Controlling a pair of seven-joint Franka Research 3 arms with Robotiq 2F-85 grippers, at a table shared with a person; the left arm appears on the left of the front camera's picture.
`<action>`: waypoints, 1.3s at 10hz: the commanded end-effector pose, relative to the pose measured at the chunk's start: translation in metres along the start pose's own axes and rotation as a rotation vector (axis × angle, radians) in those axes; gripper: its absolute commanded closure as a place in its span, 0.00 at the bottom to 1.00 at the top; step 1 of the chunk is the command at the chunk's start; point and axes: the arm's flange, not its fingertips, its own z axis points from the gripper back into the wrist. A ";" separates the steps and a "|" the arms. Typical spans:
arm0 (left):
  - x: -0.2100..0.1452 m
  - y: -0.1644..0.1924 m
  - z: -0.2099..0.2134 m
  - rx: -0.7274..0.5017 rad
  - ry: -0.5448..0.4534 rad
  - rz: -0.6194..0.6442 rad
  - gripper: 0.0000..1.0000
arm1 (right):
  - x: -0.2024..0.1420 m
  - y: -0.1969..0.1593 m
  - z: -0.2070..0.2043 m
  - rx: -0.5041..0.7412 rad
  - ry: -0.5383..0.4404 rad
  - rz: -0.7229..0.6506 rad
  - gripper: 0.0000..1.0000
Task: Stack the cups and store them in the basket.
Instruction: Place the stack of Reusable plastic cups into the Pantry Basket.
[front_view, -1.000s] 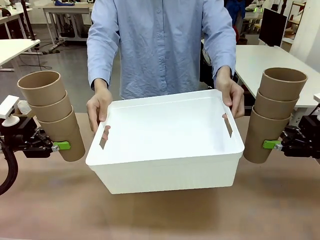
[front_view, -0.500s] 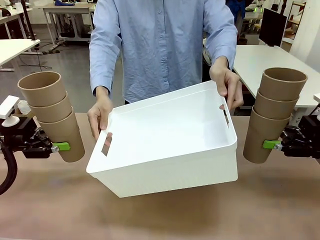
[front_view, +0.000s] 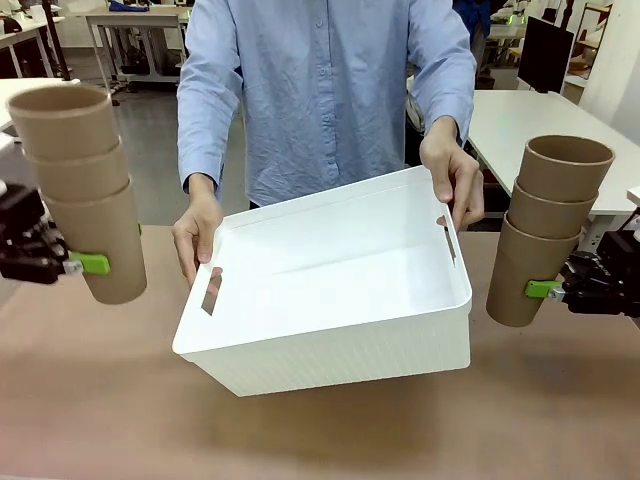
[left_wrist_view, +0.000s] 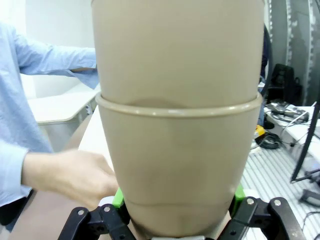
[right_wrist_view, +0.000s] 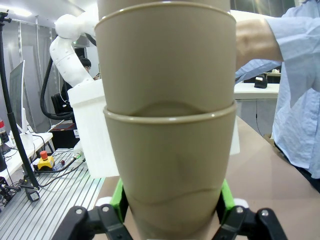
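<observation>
1. The left gripper (front_view: 98, 264) has its jaws clamped on the bottom cup of the left stack (front_view: 85, 180), three cups held up at the picture's left.
2. The right gripper (front_view: 535, 290) likewise grips the lowest cup of the right stack (front_view: 552, 225).
3. Between them, a person (front_view: 320, 90) holds the basket (front_view: 330, 345) by its short sides, tilted above the table (front_view: 100, 400).

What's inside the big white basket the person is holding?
Nothing that I can see: the basket has a bare white floor and walls. Its near wall covers a strip of floor just behind it. The cups sit outside, stacked in the left gripper and the right gripper.
</observation>
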 end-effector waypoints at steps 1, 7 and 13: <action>0.048 -0.027 -0.031 -0.005 0.102 0.064 0.14 | 0.004 -0.001 -0.002 0.002 0.001 0.010 0.15; 0.093 -0.017 -0.180 0.059 0.517 0.099 0.14 | 0.004 -0.001 -0.002 0.002 0.001 0.010 0.15; 0.056 0.041 -0.255 0.104 0.753 0.098 0.14 | 0.004 -0.001 -0.002 0.002 0.001 0.010 0.15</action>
